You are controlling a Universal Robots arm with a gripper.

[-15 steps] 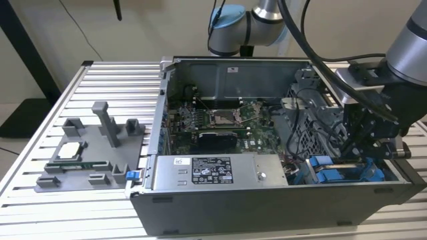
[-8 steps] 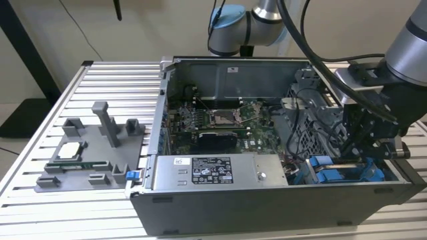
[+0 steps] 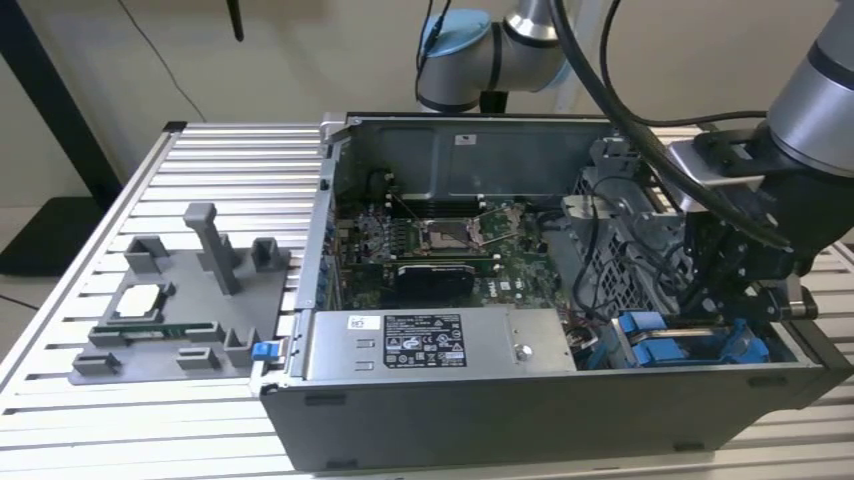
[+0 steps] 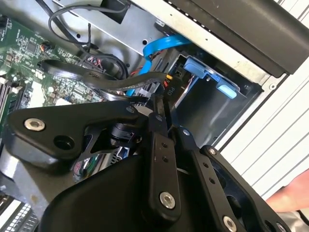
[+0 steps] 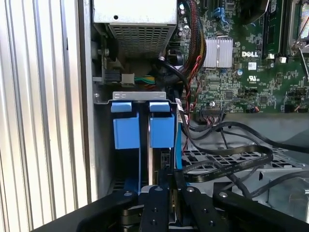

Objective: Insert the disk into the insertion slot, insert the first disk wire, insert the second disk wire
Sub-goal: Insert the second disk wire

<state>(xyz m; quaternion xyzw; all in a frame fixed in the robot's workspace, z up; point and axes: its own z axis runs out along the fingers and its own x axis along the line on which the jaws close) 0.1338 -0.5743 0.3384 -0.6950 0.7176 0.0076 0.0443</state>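
A grey plastic fixture tray [image 3: 180,300] sits on the slatted aluminium counter [image 3: 80,430] at the exterior view's left, well apart from the fingers. Beside it stands the open dark-grey computer case [image 3: 534,420], its green motherboard [image 3: 441,235] and big labelled grey power-supply box [image 3: 434,345] exposed. At the exterior view's right, the black fingers [image 3: 727,320] reach down into the case's corner. In both wrist views the fingers [image 5: 166,186] appear drawn close together on a flat black ribbon wire [image 4: 116,82], though what they clamp is hard to tell. Just ahead of the fingertips, the silver hard drive in its bright blue plastic carrier frame [image 5: 161,128] sits in the grey sheet-metal drive cage [image 5: 137,95], beside a second blue-fronted carrier [image 5: 126,130].
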